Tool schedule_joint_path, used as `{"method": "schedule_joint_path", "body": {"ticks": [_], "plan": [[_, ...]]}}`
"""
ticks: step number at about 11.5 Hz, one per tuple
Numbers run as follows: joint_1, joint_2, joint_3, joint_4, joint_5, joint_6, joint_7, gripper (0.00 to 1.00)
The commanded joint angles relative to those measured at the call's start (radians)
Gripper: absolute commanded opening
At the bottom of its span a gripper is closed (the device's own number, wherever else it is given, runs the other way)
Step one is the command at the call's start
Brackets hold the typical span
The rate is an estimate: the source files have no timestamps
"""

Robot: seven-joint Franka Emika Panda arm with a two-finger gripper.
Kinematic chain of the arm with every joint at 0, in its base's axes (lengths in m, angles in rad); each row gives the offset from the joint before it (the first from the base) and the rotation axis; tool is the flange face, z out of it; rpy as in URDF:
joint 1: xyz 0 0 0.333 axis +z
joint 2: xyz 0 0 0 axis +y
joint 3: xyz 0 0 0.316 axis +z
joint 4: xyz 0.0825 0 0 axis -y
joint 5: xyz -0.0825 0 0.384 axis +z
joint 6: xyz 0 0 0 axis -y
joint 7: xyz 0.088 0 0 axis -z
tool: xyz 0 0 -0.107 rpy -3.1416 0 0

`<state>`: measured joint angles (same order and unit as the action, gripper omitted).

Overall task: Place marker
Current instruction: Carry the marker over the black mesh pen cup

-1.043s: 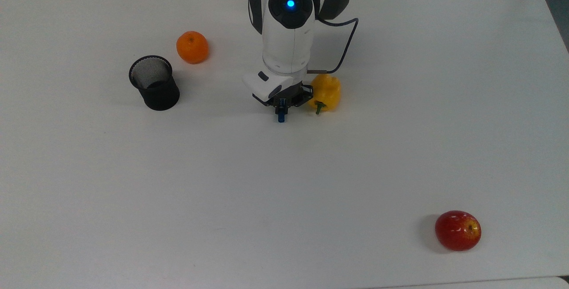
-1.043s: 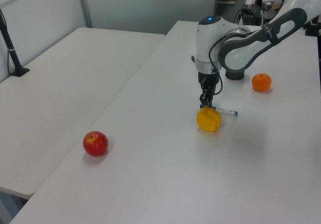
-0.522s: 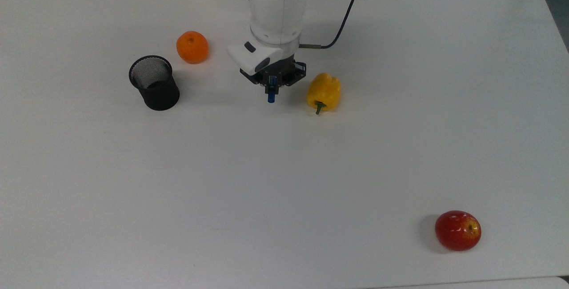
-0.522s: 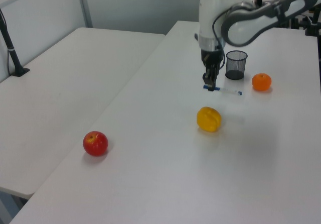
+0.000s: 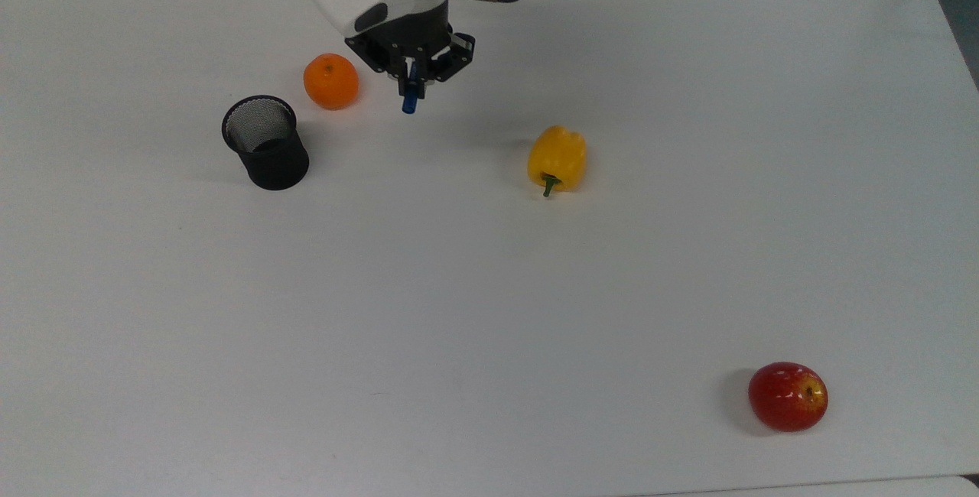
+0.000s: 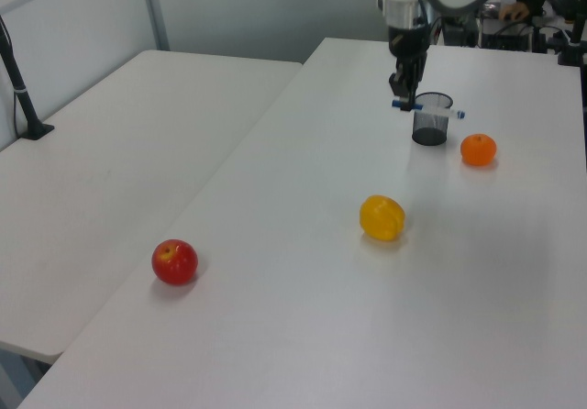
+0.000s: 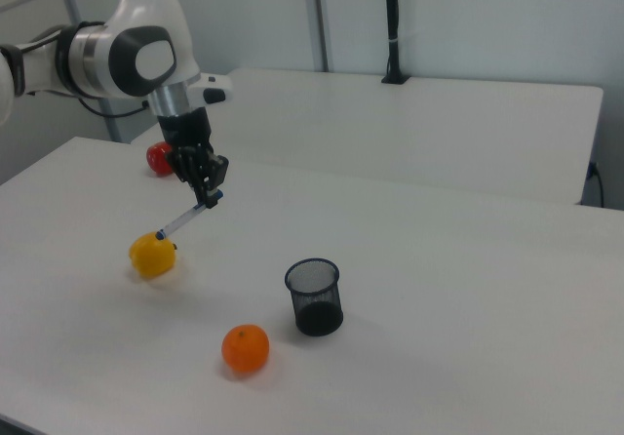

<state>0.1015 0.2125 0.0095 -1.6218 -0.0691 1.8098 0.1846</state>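
Surface (image 5: 489,313): we see it white, carrying four loose things.
Claw (image 5: 411,78): above the surface near its far edge in the top view, clamped on the marker.
Cup (image 5: 265,142): black mesh, upright, near the orange (image 5: 330,81).
Pepper (image 5: 557,158): yellow, mid-surface, well apart from the claw.
Apple (image 5: 788,396): red, near one corner.
Marker (image 7: 187,216): held off the surface, tilted, by its blue cap end.

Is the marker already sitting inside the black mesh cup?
No, the marker is clamped in the hand and hangs in the air, well apart from the black mesh cup in the right view.
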Motion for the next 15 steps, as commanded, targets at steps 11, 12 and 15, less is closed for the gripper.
{"method": "schedule_joint_path", "body": {"ticks": [11, 12, 15], "plan": [[-0.215, -0.01, -0.109, -0.071, -0.014, 0.457, -0.151, 0.1], [-0.217, -0.007, -0.109, -0.096, -0.014, 0.511, -0.149, 0.1], [-0.215, 0.008, -0.109, -0.135, -0.014, 0.569, -0.148, 0.1]]}}
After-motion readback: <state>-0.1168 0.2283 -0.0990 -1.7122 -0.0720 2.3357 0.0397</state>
